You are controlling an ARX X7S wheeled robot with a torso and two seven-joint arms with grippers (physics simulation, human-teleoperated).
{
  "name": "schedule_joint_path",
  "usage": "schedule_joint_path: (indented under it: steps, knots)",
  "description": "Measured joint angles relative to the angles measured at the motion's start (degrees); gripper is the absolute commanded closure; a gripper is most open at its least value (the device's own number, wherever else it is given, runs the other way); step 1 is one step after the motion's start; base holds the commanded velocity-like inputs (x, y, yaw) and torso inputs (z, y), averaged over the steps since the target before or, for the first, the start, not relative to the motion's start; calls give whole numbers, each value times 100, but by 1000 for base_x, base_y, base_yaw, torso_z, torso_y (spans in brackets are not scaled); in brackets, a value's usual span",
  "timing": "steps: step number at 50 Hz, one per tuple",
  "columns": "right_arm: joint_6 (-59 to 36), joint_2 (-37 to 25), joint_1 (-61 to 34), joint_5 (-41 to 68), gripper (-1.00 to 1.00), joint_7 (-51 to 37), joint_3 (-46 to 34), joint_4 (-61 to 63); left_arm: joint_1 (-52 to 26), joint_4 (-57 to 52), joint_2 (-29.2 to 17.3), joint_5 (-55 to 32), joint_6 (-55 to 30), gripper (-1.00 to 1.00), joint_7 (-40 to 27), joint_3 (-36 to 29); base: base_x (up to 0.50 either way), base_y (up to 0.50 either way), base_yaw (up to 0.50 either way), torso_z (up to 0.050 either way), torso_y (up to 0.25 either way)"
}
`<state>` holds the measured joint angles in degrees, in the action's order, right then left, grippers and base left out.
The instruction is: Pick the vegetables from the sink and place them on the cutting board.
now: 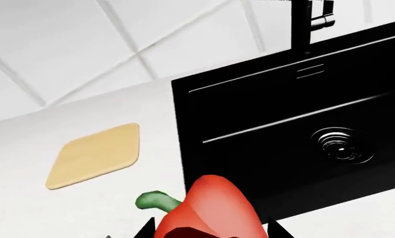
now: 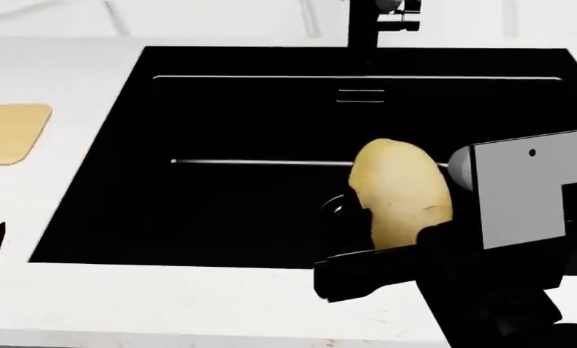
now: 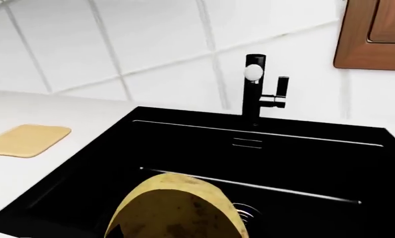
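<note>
The left gripper is holding the small glossy red bell pepper at the lower centre of the left wrist frame, its black fingers closing on either side of it and its green stem pointing toward the frame's left. The small pale tan wooden cutting board is lying flat on the white counter at the left of that frame, well apart from the pepper and beyond its stem side, so the left arm is the nearer one to it by my reading. In the head frame only a sliver of pepper is showing at the far left edge, below the board in the upper left.

The right gripper is gripping the larger oval tan-yellow potato at right of centre in the head frame, long axis standing roughly upright, lifted over the large rectangular black sink near its drain. The board is lying far to the upper left across the basin from it. The black faucet is standing at the back rim.
</note>
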<state>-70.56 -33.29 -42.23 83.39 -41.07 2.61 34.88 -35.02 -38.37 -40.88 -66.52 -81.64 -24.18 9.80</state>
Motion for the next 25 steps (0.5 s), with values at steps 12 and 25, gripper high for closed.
schedule_joint_path:
  steps: [12,25]
  knots:
    - [59,-65,31,-50,100,9,-6,36,26,22,-51,-49,85,100,-49,-48,146,500,0,0,0]
    - [123,-109,87,-102,100,39,-36,59,38,52,-94,-72,175,100,-87,-124,146,500,0,0,0]
